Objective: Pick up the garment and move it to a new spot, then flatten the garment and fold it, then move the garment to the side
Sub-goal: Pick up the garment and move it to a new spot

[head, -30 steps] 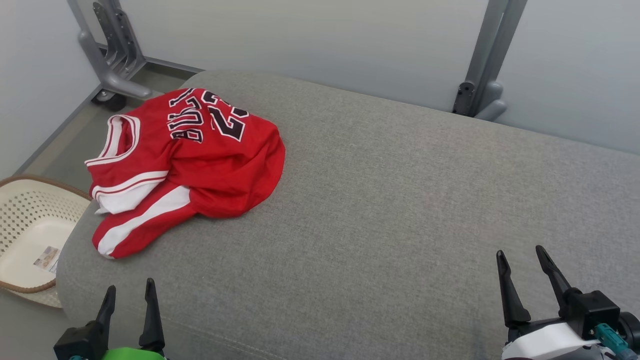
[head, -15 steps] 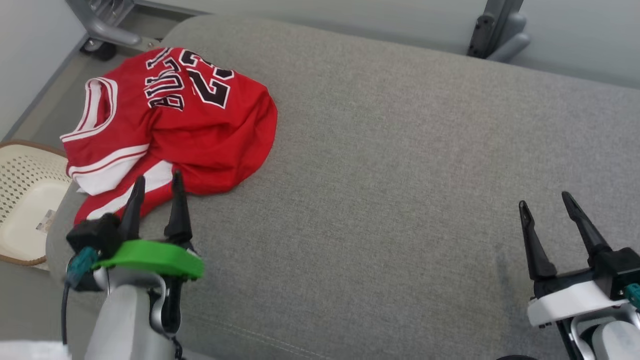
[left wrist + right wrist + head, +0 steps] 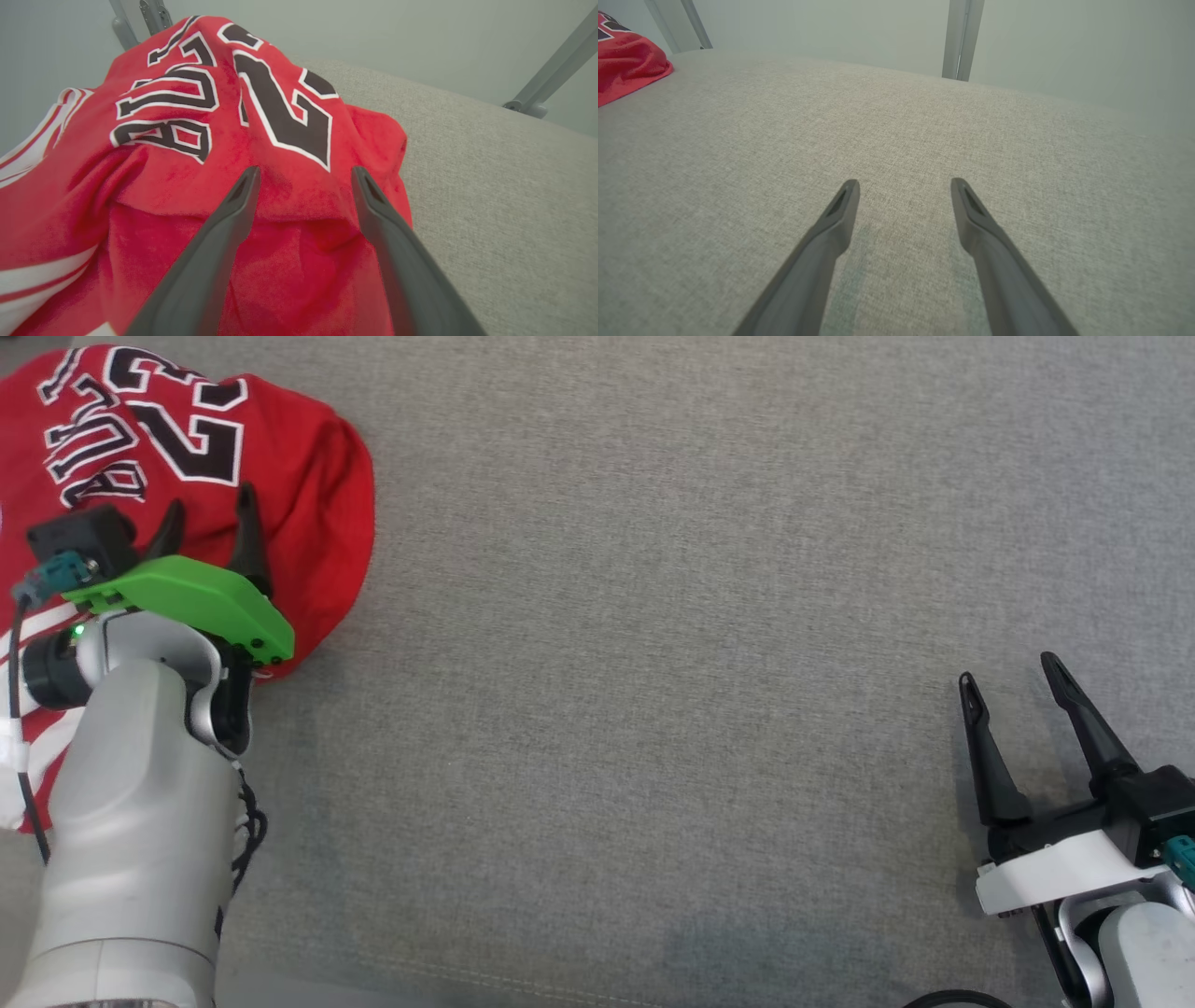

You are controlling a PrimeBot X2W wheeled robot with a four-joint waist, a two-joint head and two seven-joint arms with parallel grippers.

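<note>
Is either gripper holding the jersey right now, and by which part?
Nothing is held. The left gripper is open, poised over the red jersey near its number; the right gripper is open above the bare grey cushion.

Crumpled red fabric sports jersey (image 3: 308, 476) with black, white-edged lettering and numerals, white-striped trim seen along its left side, bunched in a loose heap at the upper left of the head view, cut off by the frame edges, print turned upward, laid on grey woven upholstery (image 3: 653, 663)
</note>
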